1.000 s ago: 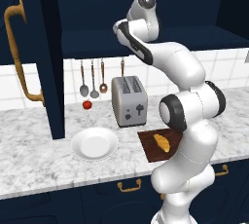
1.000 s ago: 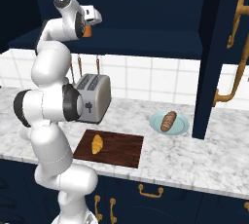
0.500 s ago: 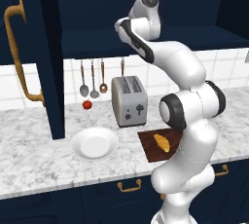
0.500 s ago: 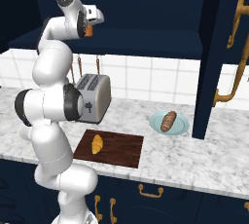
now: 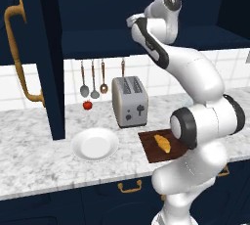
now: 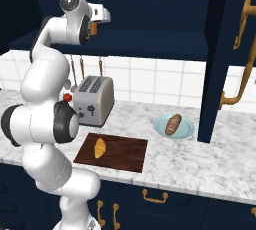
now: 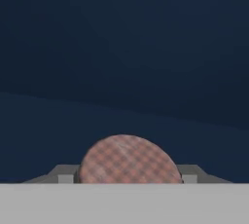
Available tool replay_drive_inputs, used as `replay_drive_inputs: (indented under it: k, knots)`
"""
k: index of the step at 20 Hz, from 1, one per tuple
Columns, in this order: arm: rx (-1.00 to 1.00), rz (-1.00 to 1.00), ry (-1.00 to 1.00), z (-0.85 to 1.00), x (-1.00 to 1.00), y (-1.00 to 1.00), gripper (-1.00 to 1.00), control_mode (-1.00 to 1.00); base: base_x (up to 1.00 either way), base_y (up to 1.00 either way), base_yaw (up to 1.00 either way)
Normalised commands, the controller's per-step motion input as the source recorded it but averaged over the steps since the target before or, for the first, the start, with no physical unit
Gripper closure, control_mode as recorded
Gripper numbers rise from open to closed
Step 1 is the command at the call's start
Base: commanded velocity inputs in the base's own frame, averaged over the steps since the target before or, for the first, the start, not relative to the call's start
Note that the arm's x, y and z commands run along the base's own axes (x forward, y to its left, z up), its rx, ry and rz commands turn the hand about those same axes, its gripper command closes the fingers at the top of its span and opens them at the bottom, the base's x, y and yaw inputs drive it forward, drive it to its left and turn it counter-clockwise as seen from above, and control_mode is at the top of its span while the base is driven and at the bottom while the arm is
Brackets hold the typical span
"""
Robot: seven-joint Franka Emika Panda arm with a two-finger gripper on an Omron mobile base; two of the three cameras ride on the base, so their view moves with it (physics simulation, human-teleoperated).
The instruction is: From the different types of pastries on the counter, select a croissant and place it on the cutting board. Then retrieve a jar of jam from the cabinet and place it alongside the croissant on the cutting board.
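Observation:
High inside the open navy cabinet (image 6: 150, 9), my gripper (image 6: 95, 26) is shut on the jar of jam (image 6: 92, 28), an orange-brown jar. In the hand view its round patterned lid (image 7: 129, 160) sits between my fingertips (image 7: 65, 175), with the dark cabinet interior behind it. The golden croissant (image 5: 162, 143) (image 6: 100, 147) lies on the dark wooden cutting board (image 5: 150, 154) (image 6: 125, 155) on the marbled counter (image 6: 180, 159), in front of the toaster. A brown bun (image 6: 173, 124) rests on a pale plate (image 6: 185, 132) to the board's right.
The silver toaster (image 5: 129, 101) (image 6: 92, 99) stands behind the board. Utensils (image 5: 93, 79) hang at the tiled wall above a small red object on the counter. An empty white plate (image 5: 95, 145) lies left of the board. Open cabinet doors (image 5: 49, 57) (image 6: 220, 59) with brass handles flank the arm.
The jaws have closed from wide open onto the jar. The arm has moved, and the croissant, board and plates lie as before.

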Motion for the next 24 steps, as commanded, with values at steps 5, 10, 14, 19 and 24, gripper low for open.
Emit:
replay_drive_inputs:
  k: [5, 10, 14, 19, 24]
  knots:
    - [0.06, 0.0, -0.18, 0.04, -0.82, -0.22, 1.0, -1.0, 0.0, 0.0, 0.0]
    - [0.05, 0.0, 0.0, 0.38, -0.53, -0.11, 1.0, -1.0, 0.0, 0.0, 0.0]
    - [0.03, -0.03, 0.06, 0.7, -0.41, 0.0, 1.0, -1.0, 0.0, 0.0, 0.0]
    - [0.0, -0.04, 0.07, 0.32, -0.45, -0.15, 1.0, -1.0, 0.0, 0.0, 0.0]
    - [0.0, -0.02, -0.04, -0.06, -0.76, -0.47, 1.0, -1.0, 0.0, 0.0, 0.0]
